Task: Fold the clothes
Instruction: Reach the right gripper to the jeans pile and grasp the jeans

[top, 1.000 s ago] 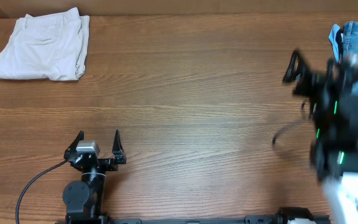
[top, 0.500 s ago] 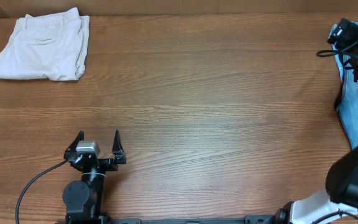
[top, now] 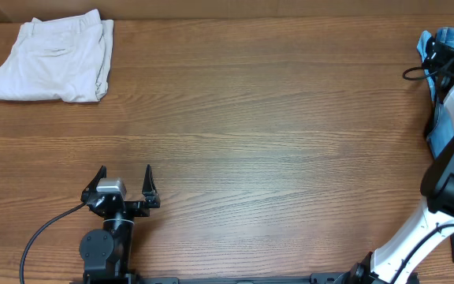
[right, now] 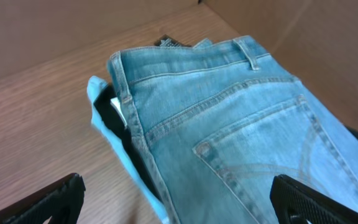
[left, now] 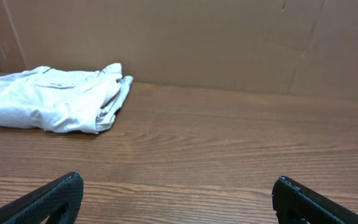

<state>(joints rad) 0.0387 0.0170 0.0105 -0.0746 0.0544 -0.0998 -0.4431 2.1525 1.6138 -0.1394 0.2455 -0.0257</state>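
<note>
big wood worktop (top: 274,118), faded blue jeans (right: 247,124) heaped at its far right edge over a blue-trimmed black garment (right: 107,124), folded cream trousers (top: 53,59) far left, right end effector (right: 176,180) spread wide above the jeans, empty, left end effector (left: 178,180) same deal

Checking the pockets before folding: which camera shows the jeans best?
The right wrist view: the jeans fill it, with waistband, belt loop and back-pocket stitching clear. Overhead catches only a partly hidden strip of them at its right edge. The left wrist view shows none of them.
</note>
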